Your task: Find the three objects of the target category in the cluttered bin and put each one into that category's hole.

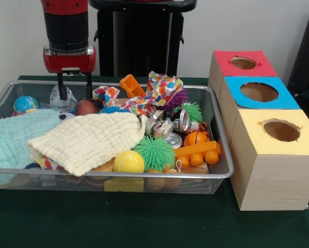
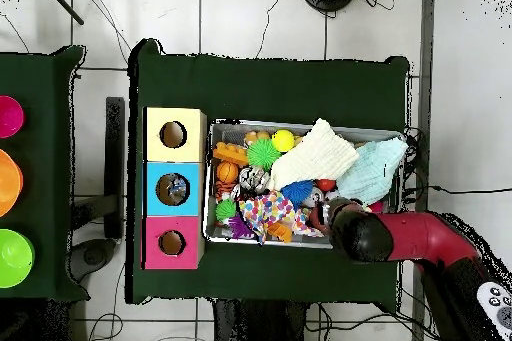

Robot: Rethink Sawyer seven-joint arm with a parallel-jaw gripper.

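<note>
The wire-mesh metal bin (image 1: 224,155) sits on the dark green table cloth (image 1: 144,222), crowded with toys and cloths. Which category is the target cannot be told from the views. At the bin's front lie a smooth yellow ball (image 1: 128,162), a spiky green rubber ball (image 1: 154,152) just beside it, and an orange plastic block with round studs (image 1: 198,153). A small orange-and-black basketball (image 1: 196,138) rests just behind that block. A cream muslin cloth (image 1: 87,140) covers the middle, partly overlapping a pale mint cloth (image 1: 12,137) at the left end. Behind them lie a dot-patterned multicoloured cloth (image 1: 154,95), an orange plastic piece (image 1: 132,86), a second spiky green ball (image 1: 191,111), a purple spiky ball (image 1: 179,98), a reddish-brown ball (image 1: 85,107) and a blue-and-green globe ball (image 1: 25,104).

The red and black gripper (image 1: 73,93) hangs over the bin's far left corner; its two thin black fingers (image 1: 63,88) stand apart, open with nothing between them, the tips just above a clear crumpled plastic item (image 1: 63,102).

Right of the bin, just beside it, stand three wooden boxes in a row, each with a round hole in the top: a yellow-topped box (image 1: 278,155) nearest, a blue-topped box (image 1: 258,93) in the middle and a red-topped box (image 1: 242,63) farthest

In the overhead view, pink (image 2: 8,116), orange (image 2: 8,182) and green bowls (image 2: 14,258) sit on a separate table at the edge
</note>
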